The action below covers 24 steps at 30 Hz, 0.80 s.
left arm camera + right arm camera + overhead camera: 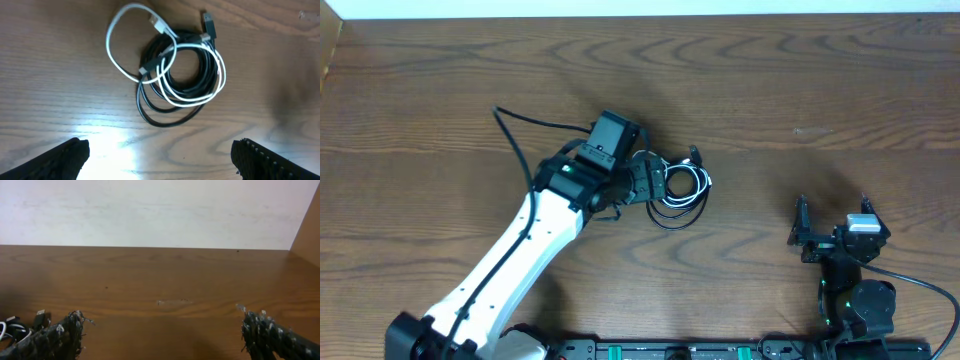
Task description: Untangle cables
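The cables (182,82) lie in one tangle on the wooden table: a white cord (111,52) looped out to the left and woven through a coil of black cord (150,112), with small plugs (209,24) at the top. From overhead the bundle (685,195) sits mid-table. My left gripper (160,152) is open just short of the tangle with only bare wood between its fingers (70,157); overhead it (655,185) hovers at the bundle's left edge. Far to the right, my right gripper (832,212) stands open and empty (162,332), with the cables (15,327) only glimpsed at its left.
A pale wall (150,210) rises behind the table's far edge. The left arm's thick black wire (520,135) arcs over the table behind its wrist. A small pale mark (172,301) shows on the wood ahead of the right gripper.
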{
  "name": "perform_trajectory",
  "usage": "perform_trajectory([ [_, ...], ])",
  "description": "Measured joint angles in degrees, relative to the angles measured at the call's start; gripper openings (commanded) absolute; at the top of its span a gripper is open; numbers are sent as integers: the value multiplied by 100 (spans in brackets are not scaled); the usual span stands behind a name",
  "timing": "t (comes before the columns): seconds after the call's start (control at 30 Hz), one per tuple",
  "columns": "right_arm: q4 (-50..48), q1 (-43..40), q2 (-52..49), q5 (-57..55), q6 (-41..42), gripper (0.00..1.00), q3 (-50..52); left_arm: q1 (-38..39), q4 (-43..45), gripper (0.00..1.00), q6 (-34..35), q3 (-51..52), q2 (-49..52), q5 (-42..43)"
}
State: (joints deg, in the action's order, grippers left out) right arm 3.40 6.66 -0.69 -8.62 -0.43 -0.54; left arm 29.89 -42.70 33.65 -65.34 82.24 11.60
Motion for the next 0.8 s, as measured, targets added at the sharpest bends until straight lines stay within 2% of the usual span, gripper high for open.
perform_trajectory([
  [0.07, 0, 0, 0, 0, 0, 99, 0, 114, 127, 91, 22, 0, 186, 98],
  [0.17, 0, 0, 0, 0, 0, 99, -2, 328, 363, 76, 92, 0, 511, 188],
  [0.2, 0, 0, 0, -2, 0, 99, -2, 404, 487, 74, 83, 0, 638, 210],
  [0.57, 0, 0, 0, 0, 0, 99, -2, 973, 2459, 74, 85, 7, 1591, 269],
  [0.8, 0, 0, 0, 0, 0, 99, 0, 1224, 2583, 73, 87, 7, 2033, -107],
])
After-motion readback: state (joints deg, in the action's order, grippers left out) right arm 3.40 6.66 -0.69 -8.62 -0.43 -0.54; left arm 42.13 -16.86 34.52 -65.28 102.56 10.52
